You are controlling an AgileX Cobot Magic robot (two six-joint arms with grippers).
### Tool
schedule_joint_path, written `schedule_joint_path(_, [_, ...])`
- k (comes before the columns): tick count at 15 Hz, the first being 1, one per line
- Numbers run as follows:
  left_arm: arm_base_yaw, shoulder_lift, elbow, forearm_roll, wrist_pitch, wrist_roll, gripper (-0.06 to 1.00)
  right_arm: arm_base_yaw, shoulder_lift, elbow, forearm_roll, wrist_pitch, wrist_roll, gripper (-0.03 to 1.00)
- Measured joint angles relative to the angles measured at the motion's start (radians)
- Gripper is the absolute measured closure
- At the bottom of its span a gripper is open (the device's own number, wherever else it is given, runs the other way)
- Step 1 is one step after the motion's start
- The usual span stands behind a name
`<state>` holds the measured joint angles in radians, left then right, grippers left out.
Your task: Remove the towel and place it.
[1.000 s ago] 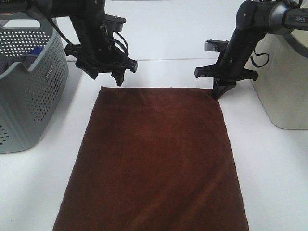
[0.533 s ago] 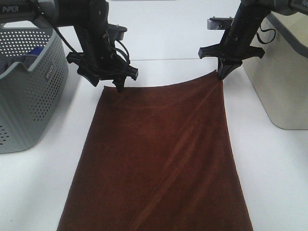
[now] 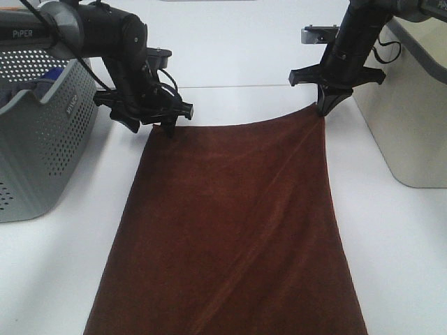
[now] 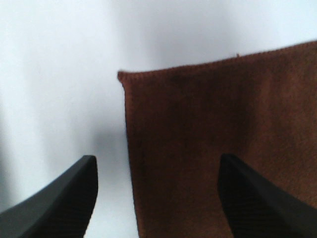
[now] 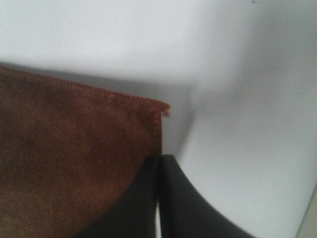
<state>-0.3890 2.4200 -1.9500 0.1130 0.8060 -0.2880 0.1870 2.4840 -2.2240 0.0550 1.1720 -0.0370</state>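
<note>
Cloth: dark reddish-brown rectangular plush towel (image 3: 230, 230).
Your left end effector (image 3: 151, 126): spread wide, 11 o'clock corner.
Your right end effector (image 3: 323, 111): clamping 1 o'clock corner.

Ext cam high, looking down on table (image 3: 394, 251); wrist cams close-up, each sharing one towel (image 3: 230, 223) corner.

Two black jointed arms, glossy shells.
Left arm (image 3: 115, 35): grey band on one link, white "PiPER" lettering (image 3: 26, 33). Thin black cables (image 3: 172, 75) loop at wrist.
Left gripper (image 3: 150, 125): black crossbar, two tapered matte fingers (image 4: 262, 198), finely textured.
Right arm (image 3: 356, 38): same black shell, grey link. Silver-grey camera block (image 3: 314, 33) on wrist, black cable (image 3: 391, 49) beside it.
Right gripper (image 3: 323, 108): black crossbar, pointed black fingers (image 5: 190, 203).
</note>
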Motion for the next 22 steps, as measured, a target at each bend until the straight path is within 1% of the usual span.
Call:
schedule_joint_path(1, [0.003, 0.0, -0.003, -0.002, -0.046, -0.001, 0.29, 0.0, 0.0, 0.0, 0.0, 0.001, 0.0, 0.97])
schedule_joint_path(3, [0.004, 0.013, -0.006, -0.003, -0.077, -0.001, 0.32, 0.0, 0.0, 0.0, 0.0, 0.001, 0.0, 0.97])
schedule_joint_path(6, [0.006, 0.057, -0.012, -0.005, -0.08, -0.001, 0.33, 0.0, 0.0, 0.0, 0.0, 0.001, 0.0, 0.97])
schedule_joint_path(8, [0.011, 0.077, -0.042, -0.009, -0.079, -0.002, 0.33, 0.0, 0.0, 0.0, 0.0, 0.002, 0.0, 0.97])
schedule_joint_path(11, [0.015, 0.103, -0.087, -0.014, -0.063, -0.002, 0.4, 0.0, 0.0, 0.0, 0.0, 0.004, 0.0, 0.97])
schedule_joint_path(13, [0.015, 0.113, -0.101, -0.014, -0.049, -0.002, 0.42, 0.0, 0.0, 0.0, 0.0, 0.005, 0.0, 0.97])
schedule_joint_path(14, [0.015, 0.115, -0.106, -0.023, -0.048, -0.002, 0.46, 0.0, 0.0, 0.0, 0.0, 0.005, 0.0, 0.97])
schedule_joint_path(15, [0.014, 0.115, -0.106, -0.025, -0.049, -0.002, 0.58, 0.0, 0.0, 0.0, 0.0, 0.005, 0.0, 0.97])
schedule_joint_path(17, [0.013, 0.117, -0.116, -0.017, -0.049, 0.011, 0.87, 0.0, 0.0, 0.0, 0.0, 0.005, 0.0, 0.97])
schedule_joint_path(18, [0.013, 0.122, -0.128, -0.002, -0.045, 0.031, 0.93, 0.0, 0.0, 0.0, 0.0, 0.005, 0.0, 0.97])
schedule_joint_path(20, [0.013, 0.136, -0.166, 0.025, -0.036, 0.048, 0.94, 0.0, 0.0, 0.0, 0.0, -0.007, 0.0, 0.97])
schedule_joint_path(22, [0.014, 0.138, -0.224, 0.035, -0.027, 0.053, 0.94, 0.0, 0.0, -0.001, -0.001, -0.044, 0.0, 0.97])
